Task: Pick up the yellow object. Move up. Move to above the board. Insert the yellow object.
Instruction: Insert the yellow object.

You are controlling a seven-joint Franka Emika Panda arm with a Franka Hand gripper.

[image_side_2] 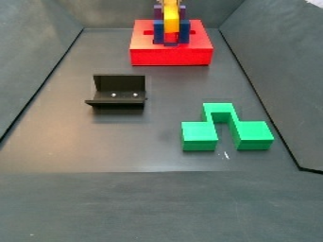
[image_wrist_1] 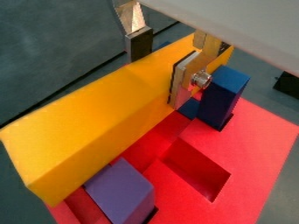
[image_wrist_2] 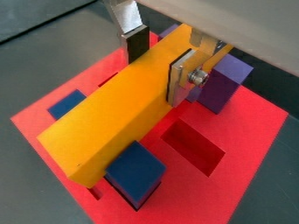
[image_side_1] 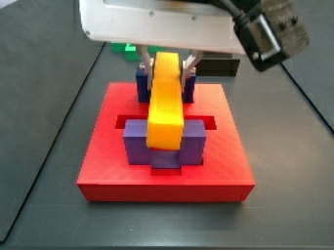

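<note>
The yellow object (image_wrist_1: 93, 122) is held level over the red board (image_wrist_1: 263, 149), not yet seated between its blue-purple posts (image_wrist_1: 222, 96); both side views show it there (image_side_1: 166, 98) (image_side_2: 169, 14). My gripper (image_wrist_1: 160, 79) straddles the bar at its far half. One finger's pad lies against the bar's side. The other finger (image_wrist_1: 138, 44) lies against the opposite side with its dark pad showing, so the jaws are shut on it. Another wrist view shows the same: gripper (image_wrist_2: 158, 79), bar (image_wrist_2: 111, 114), board (image_wrist_2: 251, 166). An open recessed slot (image_wrist_2: 193, 144) lies beside the bar.
The dark fixture (image_side_2: 117, 93) stands on the grey floor, mid left. A green block (image_side_2: 225, 128) lies nearer the front right. A dark block (image_side_1: 220, 66) sits just behind the board (image_side_1: 163, 176). Low walls edge the floor.
</note>
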